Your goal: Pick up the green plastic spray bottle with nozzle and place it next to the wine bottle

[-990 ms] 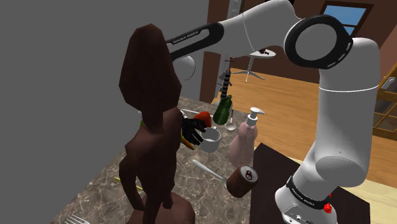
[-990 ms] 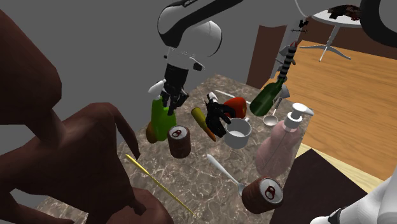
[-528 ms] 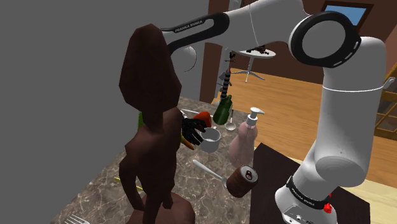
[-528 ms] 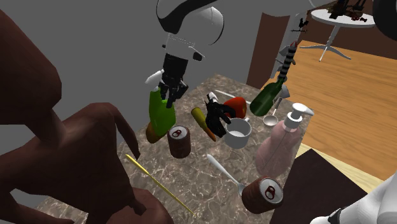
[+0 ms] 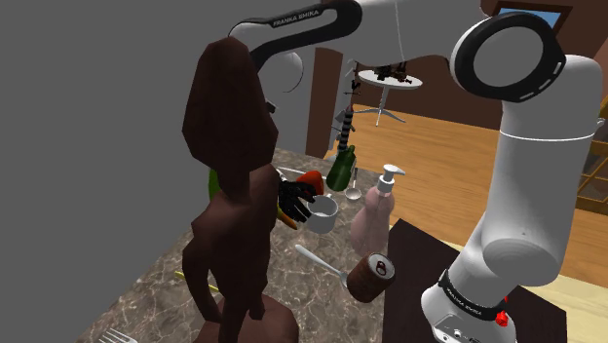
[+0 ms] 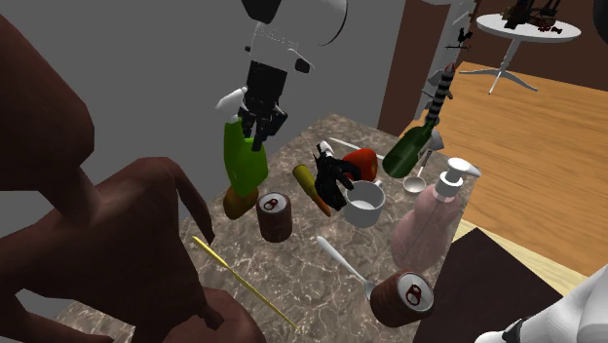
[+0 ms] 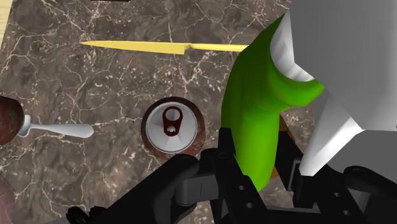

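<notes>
The green spray bottle [image 6: 244,164] with a white nozzle [image 6: 232,97] hangs above the marble tabletop [image 6: 292,263], and my gripper [image 6: 261,125] is shut on its neck. From the wrist, the black fingers [image 7: 224,160] clasp the green body [image 7: 254,130] below the white nozzle [image 7: 331,89]. The dark green wine bottle [image 6: 409,151] leans at the table's far side, to the second exterior view's right of the gripper. In the shoulder view the wine bottle [image 5: 341,168] stands behind the mug, and a sliver of the spray bottle [image 5: 213,182] shows beside the statue.
A tall brown statue [image 5: 229,175] blocks much of the shoulder view. Beside the lifted bottle stands a brown can [image 6: 275,214]. A white mug [image 6: 365,203], a pink pump dispenser [image 6: 429,219], a spoon [image 6: 341,258], a second can [image 6: 402,297] and a yellow knife [image 6: 244,283] crowd the table.
The gripper has risen with the green spray bottle in it, lifting the bottle off the table. Nothing else on the table has moved.
</notes>
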You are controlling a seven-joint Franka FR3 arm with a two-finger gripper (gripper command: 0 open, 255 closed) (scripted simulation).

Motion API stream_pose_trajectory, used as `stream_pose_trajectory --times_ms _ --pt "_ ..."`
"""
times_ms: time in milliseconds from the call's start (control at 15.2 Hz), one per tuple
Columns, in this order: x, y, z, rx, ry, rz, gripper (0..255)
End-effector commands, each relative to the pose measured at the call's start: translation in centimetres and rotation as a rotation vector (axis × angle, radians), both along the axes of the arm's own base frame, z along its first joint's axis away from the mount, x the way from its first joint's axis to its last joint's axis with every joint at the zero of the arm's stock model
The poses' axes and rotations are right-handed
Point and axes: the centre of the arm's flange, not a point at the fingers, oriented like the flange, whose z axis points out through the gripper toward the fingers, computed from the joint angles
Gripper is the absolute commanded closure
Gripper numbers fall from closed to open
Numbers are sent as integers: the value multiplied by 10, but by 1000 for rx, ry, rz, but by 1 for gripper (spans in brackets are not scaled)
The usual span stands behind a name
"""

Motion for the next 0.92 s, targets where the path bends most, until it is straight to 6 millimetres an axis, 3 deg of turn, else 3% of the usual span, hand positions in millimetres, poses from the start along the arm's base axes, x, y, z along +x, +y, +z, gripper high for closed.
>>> stream_pose_trajectory --times_ms 0,858 --pt "1 -1 11 0 0 0 255" --pt "1 -1 79 0 0 0 255"
